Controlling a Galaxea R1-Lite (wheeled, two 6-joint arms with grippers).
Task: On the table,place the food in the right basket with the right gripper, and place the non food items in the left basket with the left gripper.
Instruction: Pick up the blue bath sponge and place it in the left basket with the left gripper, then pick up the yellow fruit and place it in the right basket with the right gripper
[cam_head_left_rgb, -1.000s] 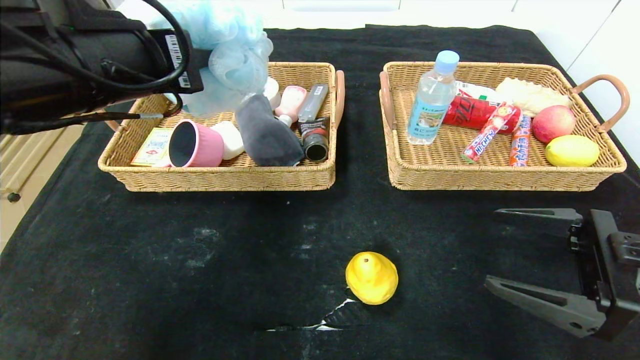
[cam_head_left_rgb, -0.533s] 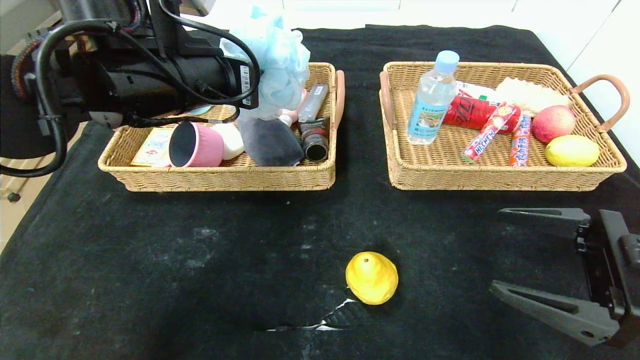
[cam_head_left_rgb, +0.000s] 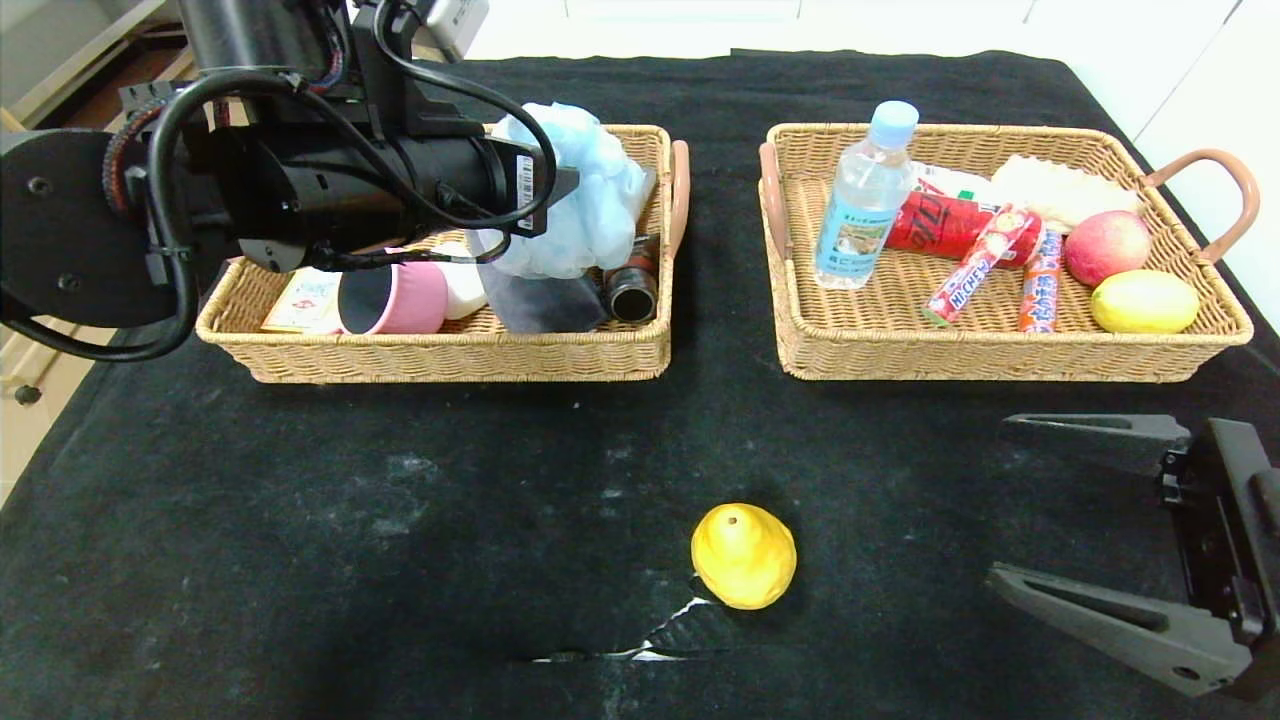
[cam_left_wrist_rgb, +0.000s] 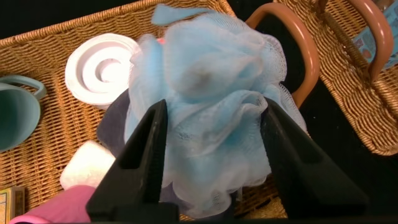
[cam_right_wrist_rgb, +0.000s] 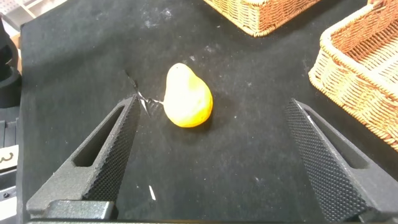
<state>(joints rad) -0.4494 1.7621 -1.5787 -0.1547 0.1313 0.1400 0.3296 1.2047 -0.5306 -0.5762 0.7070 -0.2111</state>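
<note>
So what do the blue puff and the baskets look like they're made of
The puff looks like soft, gathered pale blue nylon mesh, translucent at its frilly edges. The two baskets look like tan woven wicker or rattan, possibly plastic imitation, matte, with smooth brown loop handles.

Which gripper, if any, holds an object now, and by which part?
The left gripper has the pale blue mesh puff between its parted fingers, at its sides. The right gripper holds nothing.

White wall (cam_head_left_rgb: 1190, 60) behind; perhaps wooden floor (cam_head_left_rgb: 40, 400) left
</note>
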